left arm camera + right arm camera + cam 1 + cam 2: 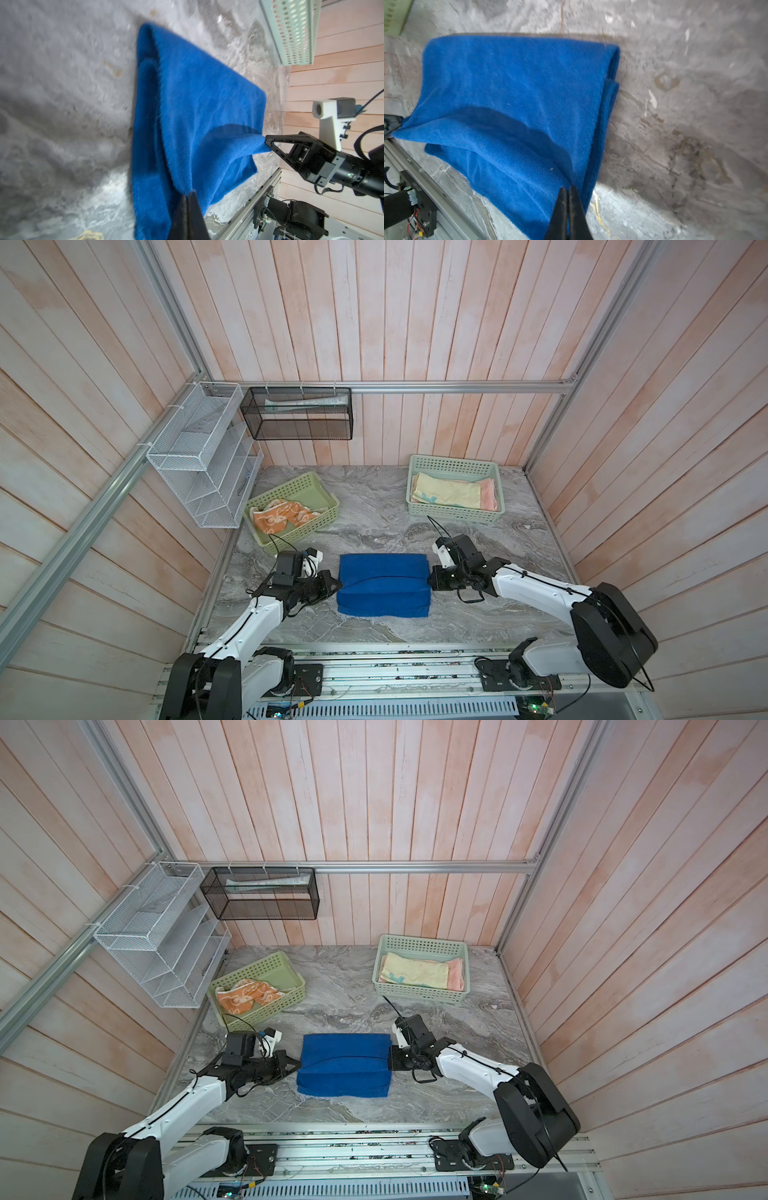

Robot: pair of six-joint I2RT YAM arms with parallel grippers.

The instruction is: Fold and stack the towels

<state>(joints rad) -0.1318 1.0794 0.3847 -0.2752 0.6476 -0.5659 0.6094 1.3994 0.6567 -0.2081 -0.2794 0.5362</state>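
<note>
— Top views first: what do we have for the surface and the room?

— In both top views we see a grey marble tabletop (374, 506) boxed in by pale pink plank walls (415, 323). A white wire rack (199, 456) hangs on the left wall and a black mesh basket (299, 414) on the back wall. Two perforated baskets sit toward the back of the table. The olive-green basket (305, 526) on the left has the orange towel (278, 518) crumpled inside. The pale green basket (457, 512) on the right holds the yellow towel (444, 491), folded flat, with the pink towel (489, 494) showing at its right end.

— And the towel we are working on?

— The blue towel (382, 585) lies on the tabletop, centred and nearer the front edge, well apart from both baskets. It is folded into a rectangle, and a raised ridge of cloth runs across it from side to side.

— What are the grippers doing?

— The left gripper (340, 584) is clenched on the towel's left edge. In the left wrist view we see its two fingers pressed together with blue cloth pinched between them. The right gripper (429, 578) is clamped the same way on the right edge. Each holds one end of that ridge, lifted a little above the layers beneath.

— How do the arms sit?

— Both arms reach in from bases on the front rail (395, 672). Their forearms are low and angled inward, and the grippers are level, pointing at each other across the towel.
</note>
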